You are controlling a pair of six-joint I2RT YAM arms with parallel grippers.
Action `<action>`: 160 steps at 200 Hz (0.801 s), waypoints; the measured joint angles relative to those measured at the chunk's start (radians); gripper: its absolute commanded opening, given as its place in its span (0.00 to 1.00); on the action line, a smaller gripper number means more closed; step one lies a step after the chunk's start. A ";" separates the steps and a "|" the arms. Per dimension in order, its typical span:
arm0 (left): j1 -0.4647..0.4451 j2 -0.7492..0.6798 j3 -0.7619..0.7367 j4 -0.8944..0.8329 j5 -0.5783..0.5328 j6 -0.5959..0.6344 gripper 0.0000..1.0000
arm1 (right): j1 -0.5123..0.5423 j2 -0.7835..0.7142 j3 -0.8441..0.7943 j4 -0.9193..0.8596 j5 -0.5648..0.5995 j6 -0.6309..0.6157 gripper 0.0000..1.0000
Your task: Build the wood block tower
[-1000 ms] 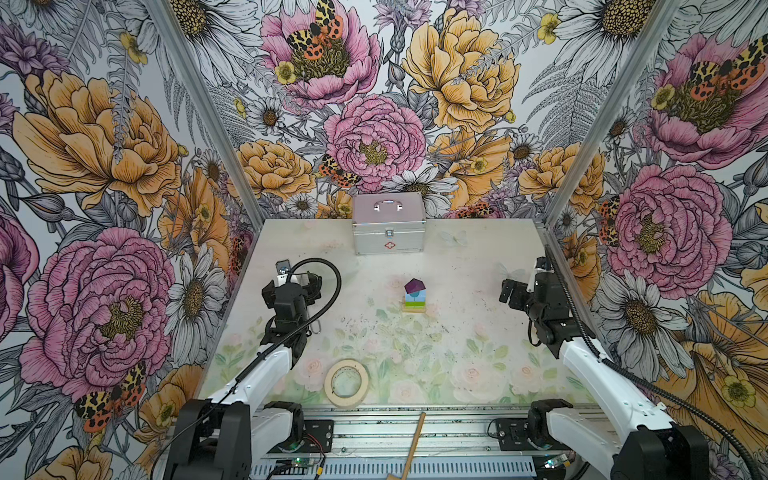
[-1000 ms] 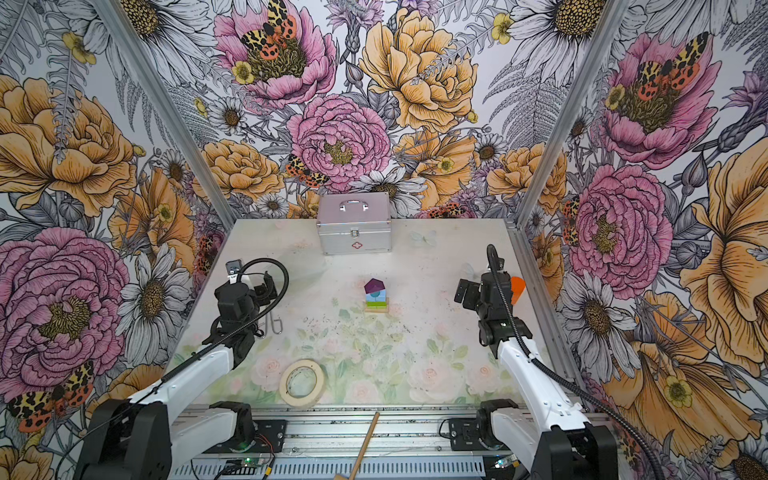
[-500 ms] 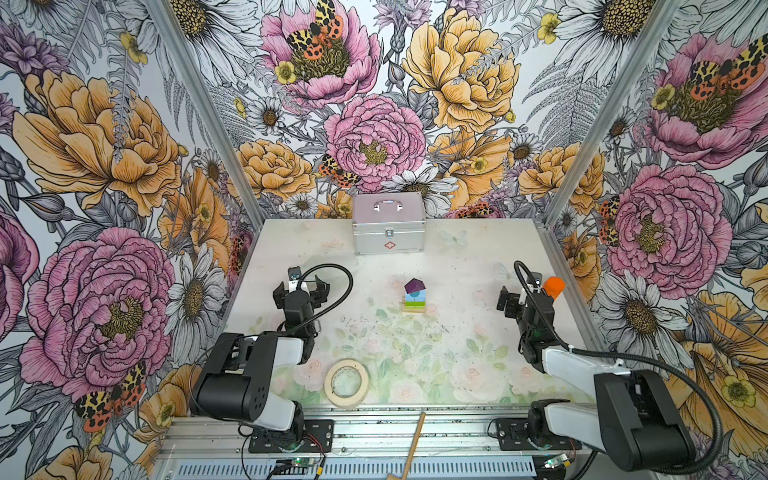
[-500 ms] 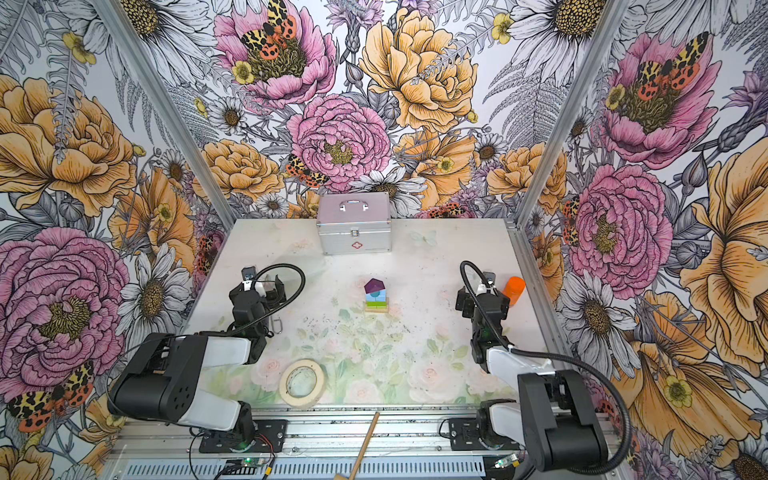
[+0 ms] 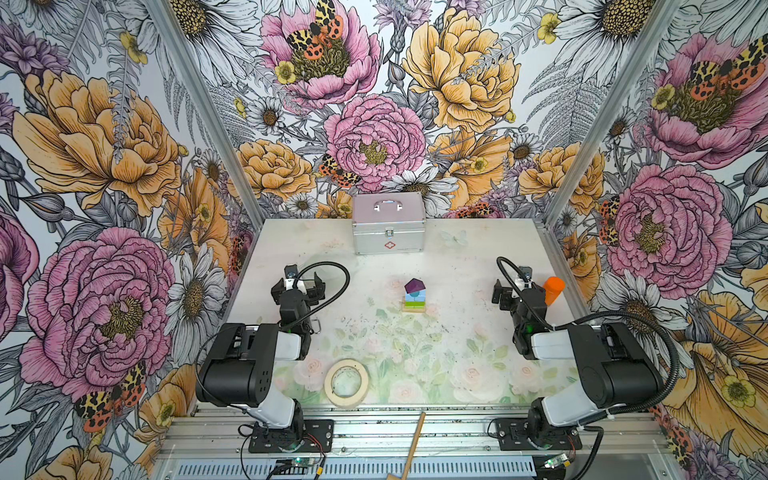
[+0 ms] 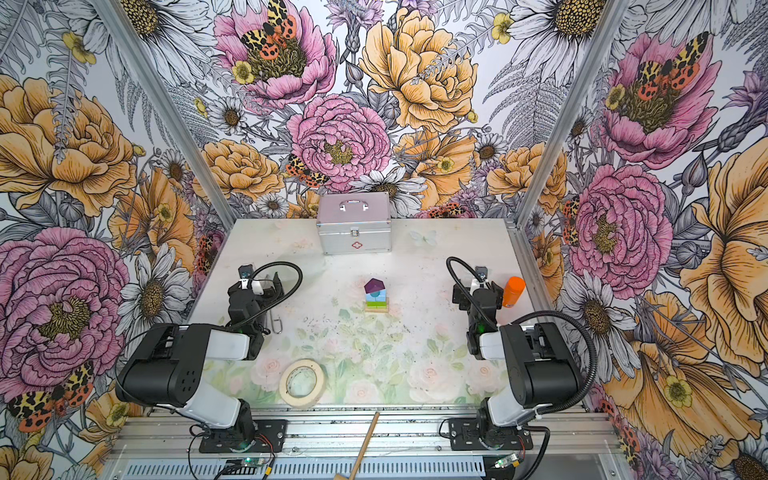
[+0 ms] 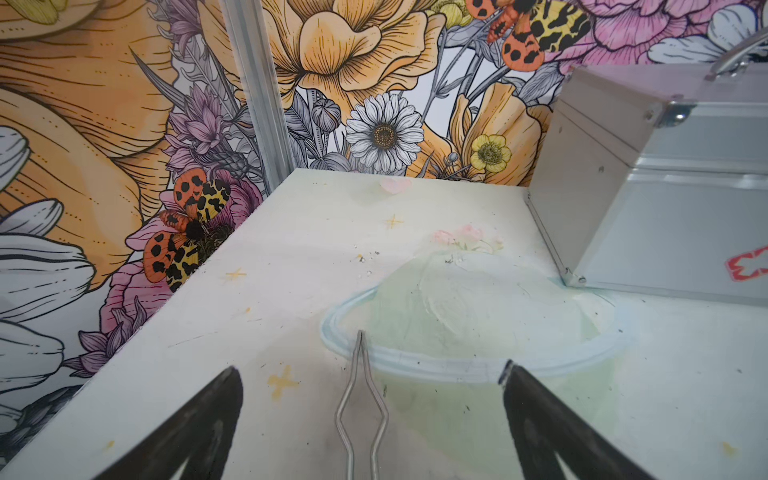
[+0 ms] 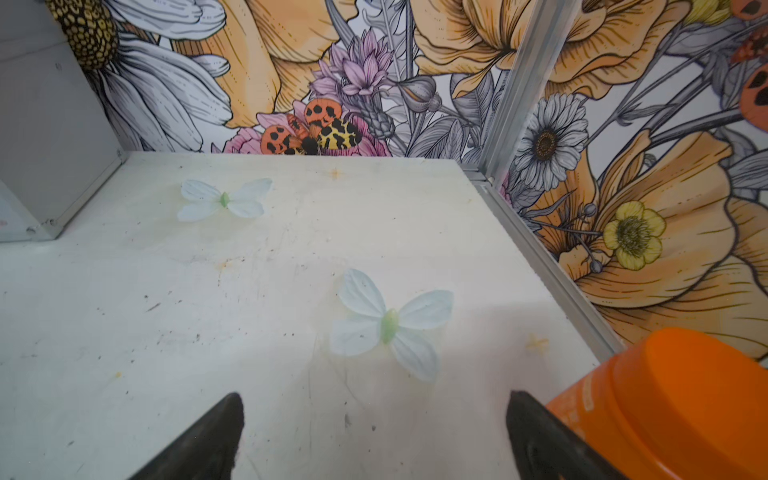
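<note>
The wood block tower (image 5: 414,296) (image 6: 376,296) stands mid-table in both top views: a tan bar at the bottom, a lime-green block, light-blue cubes with a teal cylinder, and a purple roof on top. My left gripper (image 5: 297,286) (image 6: 255,286) (image 7: 370,369) rests low at the left, far from the tower, open with nothing held. My right gripper (image 5: 513,291) (image 6: 478,293) (image 8: 374,395) rests at the right, equally far from it, open and empty. Neither wrist view shows the tower.
Thin metal tweezers (image 7: 361,399) (image 6: 276,324) lie on the table under the left gripper. An orange container (image 5: 553,289) (image 8: 673,407) stands just right of the right gripper. A metal case (image 5: 388,228) sits at the back, a tape roll (image 5: 346,382) near the front.
Both arms have folded back and down toward their bases, and the grippers now sit low over the table. The orange container has not moved. The tower has not moved.
</note>
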 measured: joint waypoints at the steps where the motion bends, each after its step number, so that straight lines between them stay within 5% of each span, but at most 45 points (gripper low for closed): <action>1: 0.001 0.000 0.001 -0.001 0.000 -0.001 0.99 | -0.001 0.000 0.001 0.000 0.000 0.000 1.00; 160: 0.006 0.000 0.002 -0.026 0.016 -0.021 0.99 | -0.019 0.000 0.011 -0.015 -0.019 0.018 1.00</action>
